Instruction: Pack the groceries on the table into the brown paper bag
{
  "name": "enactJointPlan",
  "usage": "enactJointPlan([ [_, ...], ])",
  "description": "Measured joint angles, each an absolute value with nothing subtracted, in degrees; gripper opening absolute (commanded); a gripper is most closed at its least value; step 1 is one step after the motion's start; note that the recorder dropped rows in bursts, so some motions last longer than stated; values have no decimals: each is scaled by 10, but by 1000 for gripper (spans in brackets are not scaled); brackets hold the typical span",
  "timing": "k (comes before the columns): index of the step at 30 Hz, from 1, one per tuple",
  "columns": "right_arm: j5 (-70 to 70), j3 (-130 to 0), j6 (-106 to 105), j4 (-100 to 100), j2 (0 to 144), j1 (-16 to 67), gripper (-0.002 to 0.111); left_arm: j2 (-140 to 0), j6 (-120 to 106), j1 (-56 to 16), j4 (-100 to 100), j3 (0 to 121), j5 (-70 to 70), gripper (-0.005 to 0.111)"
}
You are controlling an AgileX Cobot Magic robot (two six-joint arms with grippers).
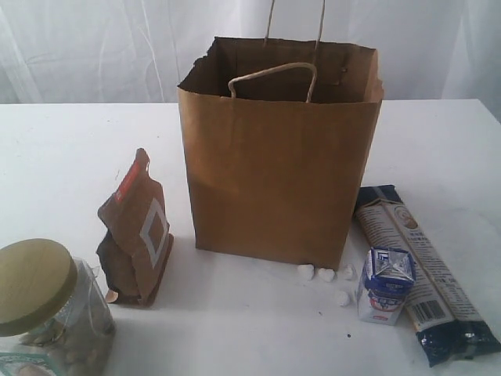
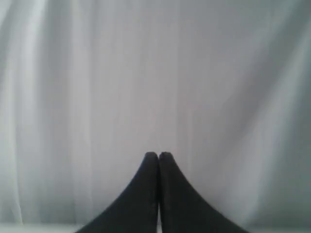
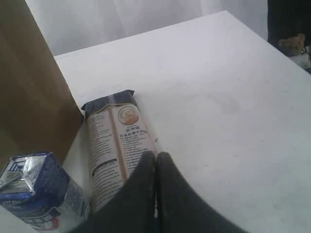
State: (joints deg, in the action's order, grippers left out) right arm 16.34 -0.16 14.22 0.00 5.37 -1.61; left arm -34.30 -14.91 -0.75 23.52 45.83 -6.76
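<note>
The brown paper bag [image 1: 274, 157] stands open and upright mid-table, also showing as a brown wall [image 3: 29, 87] in the right wrist view. Left of it leans a brown-red pouch [image 1: 137, 231]. A clear jar with an olive-gold lid [image 1: 43, 309] fills the near left corner. Right of the bag stand a small blue-white carton [image 1: 385, 283] [image 3: 34, 191] and a long dark-blue-and-cream packet [image 1: 423, 270] [image 3: 114, 145] lying flat. My right gripper [image 3: 156, 154] hovers shut above the packet's edge, holding nothing. My left gripper [image 2: 158, 154] is shut and empty, facing a white curtain. Neither gripper shows in the exterior view.
Small white crumbs [image 1: 325, 276] lie at the bag's front right corner. The white table [image 1: 438, 157] ends near a dark area with a small teddy bear [image 3: 291, 44] beyond its far corner. White curtains hang behind.
</note>
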Motion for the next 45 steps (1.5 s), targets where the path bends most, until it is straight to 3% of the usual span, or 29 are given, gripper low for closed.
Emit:
enactJointPlan([
  [6, 163, -2, 142, 0, 54, -16, 0, -605, -171, -7, 211, 669, 442, 0],
  [11, 163, -2, 142, 0, 54, -16, 0, -715, -158, -7, 157, 788, 624, 1],
  [13, 163, -2, 142, 0, 54, -16, 0, -732, -159, -7, 151, 797, 648, 8],
  [16, 163, -2, 142, 0, 54, -16, 0, -743, -190, -7, 163, 786, 648, 30],
  [18, 163, -2, 142, 0, 54, -16, 0, -745, -228, -7, 177, 764, 648, 50],
  [21, 163, -2, 142, 0, 54, -16, 0, -745, -258, -7, 190, 731, 648, 90],
  [23, 163, -2, 142, 0, 54, -16, 0, -745, -265, -7, 193, 712, 647, 105],
  [45, 163, -2, 143, 0, 54, -16, 0, -745, -266, -7, 188, 667, 647, 105],
])
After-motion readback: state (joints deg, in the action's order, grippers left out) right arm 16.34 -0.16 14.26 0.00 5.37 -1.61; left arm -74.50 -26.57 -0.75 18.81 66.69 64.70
